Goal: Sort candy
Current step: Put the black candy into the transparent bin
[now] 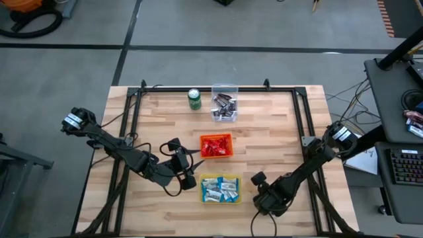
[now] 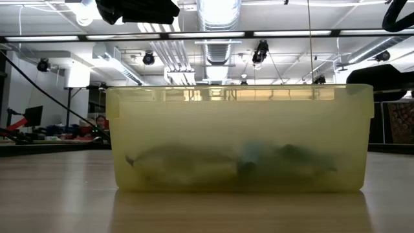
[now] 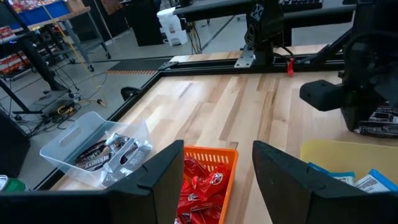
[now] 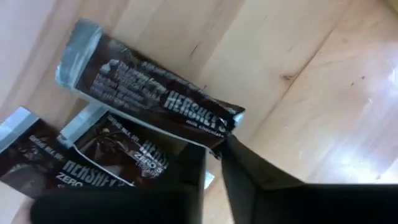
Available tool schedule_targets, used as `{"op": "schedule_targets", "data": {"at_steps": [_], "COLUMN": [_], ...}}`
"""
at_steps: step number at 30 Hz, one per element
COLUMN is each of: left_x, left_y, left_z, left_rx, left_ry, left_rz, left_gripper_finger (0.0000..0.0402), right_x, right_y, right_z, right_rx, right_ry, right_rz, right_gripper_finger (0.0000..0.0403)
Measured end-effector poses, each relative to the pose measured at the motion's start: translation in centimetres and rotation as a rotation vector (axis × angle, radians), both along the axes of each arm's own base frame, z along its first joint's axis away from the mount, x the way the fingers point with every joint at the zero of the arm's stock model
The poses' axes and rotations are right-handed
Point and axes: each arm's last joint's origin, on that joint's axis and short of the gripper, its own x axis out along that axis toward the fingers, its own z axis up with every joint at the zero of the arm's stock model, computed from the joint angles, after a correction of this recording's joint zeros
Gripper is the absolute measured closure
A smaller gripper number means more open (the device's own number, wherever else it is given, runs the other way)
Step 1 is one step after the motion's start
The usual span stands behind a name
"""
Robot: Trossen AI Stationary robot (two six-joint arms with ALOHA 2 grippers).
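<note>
Dark brown candy bars are lying flat on the tabletop at its near right, long axes slanting, under the right tool, whose fingers are nipping one wrapper end. Red candy is filling the orange bin, blue-and-white the yellow bin, dark bars the clear bin. The left tool is hovering open, empty.

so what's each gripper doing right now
left gripper: open, empty, above the orange bin.
right gripper: fingers closed on the end of a dark Hershey's bar.
</note>
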Motion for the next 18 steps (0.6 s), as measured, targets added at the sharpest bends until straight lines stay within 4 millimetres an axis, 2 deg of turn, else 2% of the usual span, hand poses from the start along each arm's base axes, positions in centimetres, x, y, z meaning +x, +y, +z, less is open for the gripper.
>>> {"op": "schedule_targets", "data": {"at_steps": [2, 8, 12, 18], "left_x": [0.0, 0.0, 0.0, 0.0], "left_y": [0.0, 0.0, 0.0, 0.0], "left_z": [0.0, 0.0, 0.0, 0.0], "left_rx": [0.0, 0.0, -0.002, -0.002], "left_ry": [0.0, -0.001, -0.003, -0.004], "left_rz": [0.0, 0.0, 0.0, 0.0], "left_gripper_finger": [0.0228, 0.0228, 0.0228, 0.0228], "right_x": [-0.1, -0.3, -0.4, -0.7], "right_y": [0.0, -0.4, -1.3, -4.0], "right_z": [0.2, 1.2, 3.1, 6.6], "right_rx": [0.009, 0.016, 0.03, 0.01], "right_ry": [0.001, -0.029, -0.075, -0.171], "right_rz": [-0.01, -0.091, -0.161, -0.259], "right_gripper_finger": [0.0387, 0.0394, 0.0395, 0.0395]}}
